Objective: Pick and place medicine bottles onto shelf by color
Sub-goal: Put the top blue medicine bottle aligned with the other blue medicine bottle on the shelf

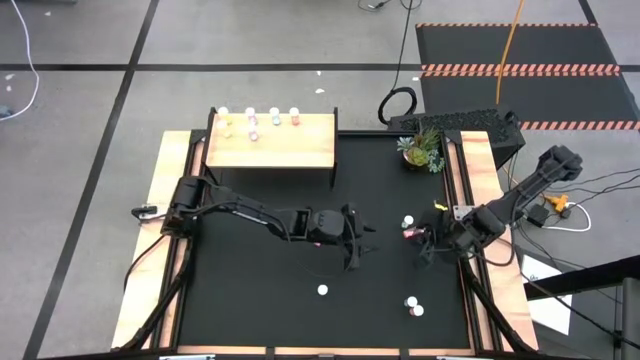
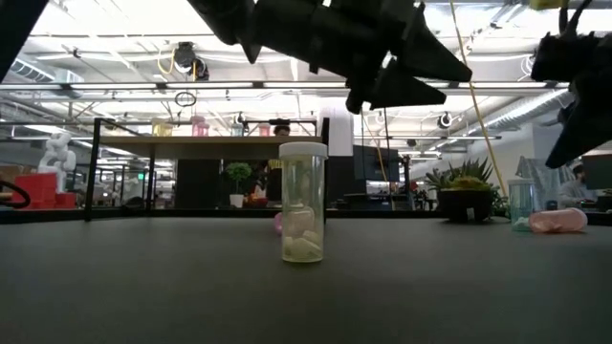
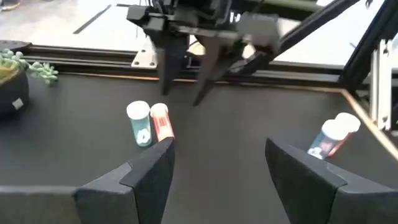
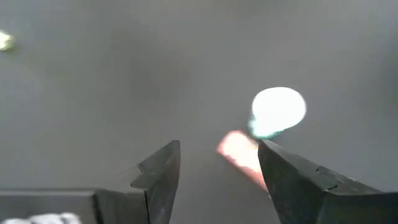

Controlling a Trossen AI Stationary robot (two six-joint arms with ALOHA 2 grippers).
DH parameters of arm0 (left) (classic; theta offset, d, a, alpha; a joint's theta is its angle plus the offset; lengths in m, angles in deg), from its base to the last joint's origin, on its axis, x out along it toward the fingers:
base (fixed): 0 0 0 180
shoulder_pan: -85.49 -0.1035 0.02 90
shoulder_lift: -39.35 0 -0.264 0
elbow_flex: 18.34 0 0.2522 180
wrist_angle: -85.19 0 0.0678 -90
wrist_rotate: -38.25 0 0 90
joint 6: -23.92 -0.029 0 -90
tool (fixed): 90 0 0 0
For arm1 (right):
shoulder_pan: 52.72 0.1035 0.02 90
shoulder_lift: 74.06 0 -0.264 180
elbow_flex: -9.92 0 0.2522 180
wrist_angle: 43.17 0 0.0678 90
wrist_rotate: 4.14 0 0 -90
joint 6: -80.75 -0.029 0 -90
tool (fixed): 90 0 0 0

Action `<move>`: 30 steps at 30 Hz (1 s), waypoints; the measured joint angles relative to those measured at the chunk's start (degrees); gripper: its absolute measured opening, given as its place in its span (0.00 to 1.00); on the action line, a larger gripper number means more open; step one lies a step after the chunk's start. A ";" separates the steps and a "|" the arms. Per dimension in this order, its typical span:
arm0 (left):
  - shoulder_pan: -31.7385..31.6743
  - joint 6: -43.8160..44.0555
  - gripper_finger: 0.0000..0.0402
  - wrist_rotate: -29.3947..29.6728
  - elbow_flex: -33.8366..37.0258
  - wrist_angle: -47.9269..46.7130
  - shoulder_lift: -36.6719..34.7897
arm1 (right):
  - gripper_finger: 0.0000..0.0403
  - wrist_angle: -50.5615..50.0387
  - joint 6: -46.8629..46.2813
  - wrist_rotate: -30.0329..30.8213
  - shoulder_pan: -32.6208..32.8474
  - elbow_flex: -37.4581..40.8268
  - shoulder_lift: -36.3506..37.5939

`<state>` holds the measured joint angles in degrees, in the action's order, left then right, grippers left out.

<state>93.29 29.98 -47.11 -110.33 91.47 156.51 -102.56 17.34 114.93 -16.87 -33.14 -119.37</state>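
Arms reached from both sides toward the middle of the black table point(image 1: 250, 290). The left arm stretched low from its base at the left rail, bent at the elbow, with the left gripper point(image 1: 355, 245) hovering near the table's centre, its fingers point(image 3: 146, 177) spread apart and empty. The right arm folded in from the right rail, and the right gripper point(image 1: 425, 245) pointed down just beside two bottles: a teal bottle point(image 1: 408, 221) standing upright with a white cap, and a pink bottle point(image 1: 411, 233) lying on its side, touching it. The right fingers point(image 4: 165, 171) stood apart with nothing between them, the pink bottle's end showing just beside one finger in the right wrist view. A pale bottle point(image 2: 303, 202) stood upright alone toward the front of the table, and two more bottles point(image 1: 413, 306) sat together near the front right corner. The shelf point(image 1: 270, 145) stood at the back left, carrying four bottles point(image 1: 260, 119) in a row along its far edge. A green potted plant point(image 1: 422, 150) sat at the back right.
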 joint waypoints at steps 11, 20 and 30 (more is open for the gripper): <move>0.50 0.64 0.62 1.99 -0.04 -0.53 -1.44 | 0.62 -0.66 13.94 0.94 -9.58 1.12 -0.46; -0.03 1.58 0.62 13.69 -0.07 -13.77 -5.53 | 0.58 9.25 22.25 -5.73 -17.52 5.27 -0.55; -1.91 0.45 0.62 13.97 -0.07 -22.52 -10.54 | 0.47 11.44 31.68 -8.59 -25.63 5.38 -0.58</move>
<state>91.38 30.43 -33.14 -110.40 68.95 145.97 -91.12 49.02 106.34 -42.50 -27.77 -119.95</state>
